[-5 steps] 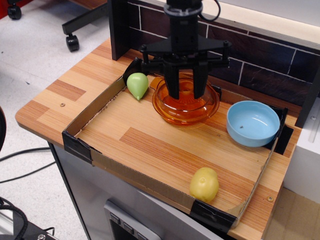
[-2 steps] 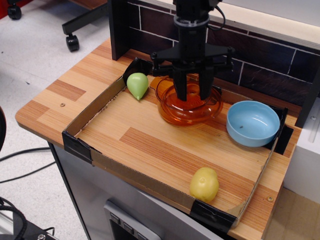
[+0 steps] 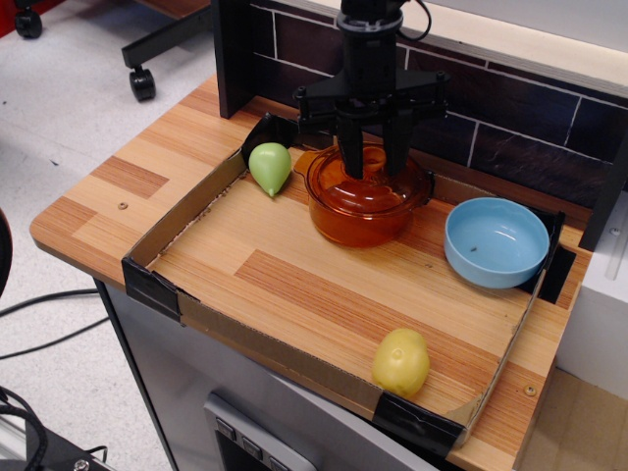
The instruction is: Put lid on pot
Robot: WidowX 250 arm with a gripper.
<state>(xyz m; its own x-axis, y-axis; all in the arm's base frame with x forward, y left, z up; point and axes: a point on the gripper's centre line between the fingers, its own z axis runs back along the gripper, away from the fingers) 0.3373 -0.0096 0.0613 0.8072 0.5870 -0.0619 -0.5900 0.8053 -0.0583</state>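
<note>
A: Where does the gripper [image 3: 372, 167] stand, and what are its fingers doing?

B: It hangs straight down over the pot [image 3: 365, 206], two black fingers [image 3: 350, 155] apart on either side of the ring knob. They reach down to the lid [image 3: 365, 183], but I cannot tell whether they press the knob or stand free of it.

A: After that, the biggest thing?

B: The wooden table [image 3: 128, 186], with a shallow cardboard tray [image 3: 250, 348] on it, its corners taped black. Everything else lies inside the tray.

A: And the pot?

B: Translucent orange, at the back of the tray near the dark brick wall [image 3: 510, 128]. The lid sits on top of it, covering its mouth and looking level with the rim. A small handle shows at the pot's back left.

A: Next in size?

B: The light blue bowl [image 3: 497, 242], in the tray's far right corner, just beside the pot but apart from it.

A: The small things?

B: A yellow toy fruit [image 3: 400, 362] at the near right corner, against the cardboard edge, and a green pear-shaped toy [image 3: 270, 167] just left of the pot, near the tray's back left corner.
</note>
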